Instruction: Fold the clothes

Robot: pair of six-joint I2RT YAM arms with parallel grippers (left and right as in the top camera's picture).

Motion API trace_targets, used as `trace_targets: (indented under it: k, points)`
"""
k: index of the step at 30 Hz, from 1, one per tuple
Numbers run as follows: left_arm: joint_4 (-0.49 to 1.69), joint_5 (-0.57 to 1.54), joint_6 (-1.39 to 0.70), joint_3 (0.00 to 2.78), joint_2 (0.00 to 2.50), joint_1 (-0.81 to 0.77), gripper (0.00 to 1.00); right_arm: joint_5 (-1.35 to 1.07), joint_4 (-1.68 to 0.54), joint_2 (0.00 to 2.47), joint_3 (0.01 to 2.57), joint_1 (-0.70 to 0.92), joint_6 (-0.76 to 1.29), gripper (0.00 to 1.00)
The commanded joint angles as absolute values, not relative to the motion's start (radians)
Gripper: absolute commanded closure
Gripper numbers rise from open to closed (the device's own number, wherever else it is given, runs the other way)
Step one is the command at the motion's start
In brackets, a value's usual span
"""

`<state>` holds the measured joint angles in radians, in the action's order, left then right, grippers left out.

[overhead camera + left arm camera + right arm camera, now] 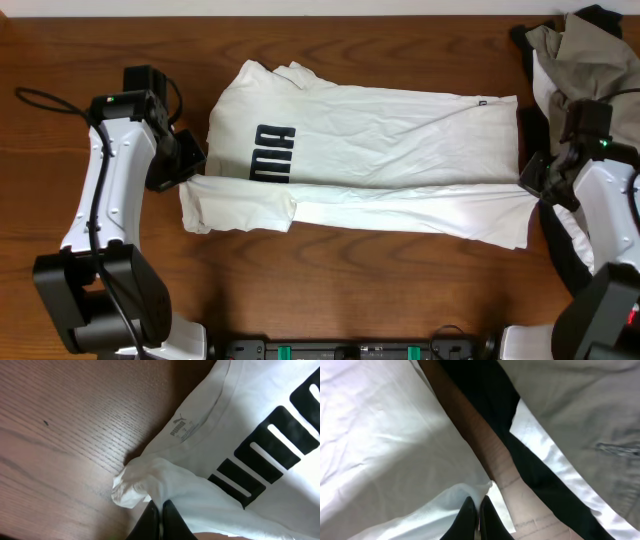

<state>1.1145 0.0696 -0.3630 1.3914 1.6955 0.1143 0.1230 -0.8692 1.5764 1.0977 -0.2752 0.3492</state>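
Note:
The white T-shirt (380, 150) lies across the middle of the table, collar to the left, with its black block-letter print (272, 155) near the left end. Its near long edge is folded up over the body as a band (400, 210). My left gripper (188, 168) is shut on the shirt's sleeve edge at the left end; the pinched fabric shows in the left wrist view (161, 505). My right gripper (533, 185) is shut on the hem corner at the right end, seen in the right wrist view (477, 505).
An olive-grey garment (590, 55) and a black garment (560, 255) lie heaped at the table's right edge, close behind my right arm; they also show in the right wrist view (580, 415). Bare wood table (100, 40) surrounds the shirt.

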Motion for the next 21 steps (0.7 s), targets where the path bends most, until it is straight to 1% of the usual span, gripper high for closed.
trace_targets:
  k: [1,12,13,14,16,18,19,20,21]
  points:
    - [1.106,0.043,-0.369,1.391,1.703,0.121,0.94,0.122,-0.859,1.615,1.111,-0.265,0.358,0.99]
    - [1.057,0.044,-0.369,1.391,1.712,0.121,0.94,0.121,-0.797,1.694,1.111,-0.26,0.358,0.99]
    - [1.048,0.044,-0.369,1.391,1.712,0.121,0.94,0.115,-0.788,1.694,1.111,-0.26,0.358,0.97]
    - [1.039,0.044,-0.369,1.391,1.712,0.121,0.92,0.112,-0.777,1.694,1.111,-0.26,0.358,0.93]
    - [1.019,0.044,-0.369,1.391,1.712,0.121,0.74,0.097,-0.752,1.694,1.111,-0.26,0.358,0.85]
    - [0.998,0.044,-0.369,1.391,1.711,0.121,0.47,0.073,-0.728,1.694,1.111,-0.26,0.358,0.8]
    - [0.987,0.044,-0.368,1.391,1.709,0.121,0.36,0.061,-0.719,1.693,1.111,-0.26,0.358,0.78]
    - [0.978,0.044,-0.368,1.391,1.707,0.121,0.29,0.046,-0.71,1.692,1.111,-0.26,0.358,0.77]
    - [0.973,0.044,-0.368,1.391,1.704,0.121,0.24,0.031,-0.705,1.691,1.112,-0.26,0.358,0.75]
